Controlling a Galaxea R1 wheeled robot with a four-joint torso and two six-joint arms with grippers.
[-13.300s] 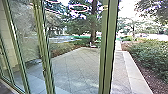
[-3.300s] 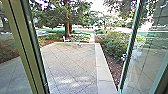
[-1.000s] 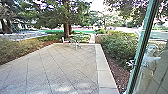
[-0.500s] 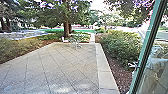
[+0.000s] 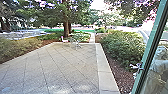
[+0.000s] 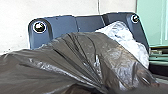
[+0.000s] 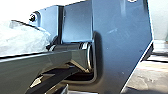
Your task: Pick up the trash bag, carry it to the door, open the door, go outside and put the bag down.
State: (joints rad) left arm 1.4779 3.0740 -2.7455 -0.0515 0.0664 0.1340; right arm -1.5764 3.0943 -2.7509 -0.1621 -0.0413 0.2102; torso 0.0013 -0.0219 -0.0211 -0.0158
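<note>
Trash bag [image 6: 82, 55], one: dark brown plastic, creased, folds drawn together close before the left end effector; pale translucent plastic [image 6: 119, 31] against it. Left end effector: state cannot be told. Right end effector: state likewise cannot be told. Glass door [image 5: 149, 58], green-framed: on the right end effector's side. Paved yard [image 5: 67, 67]: ahead of both; bushes [image 5: 121, 46] alongside.

Well ahead of the gripper, a grey paved yard with diagonal joints [image 5: 60, 67] is edged by a pale stone strip [image 5: 105, 72]. To its right, dense green shrubs [image 5: 120, 47] are bordered by brown soil [image 5: 118, 71]. Farther off, a thin-legged pale table [image 5: 77, 39] is backed by a thick brown tree trunk [image 5: 66, 28]. The nearer paving is evenly lit.
</note>
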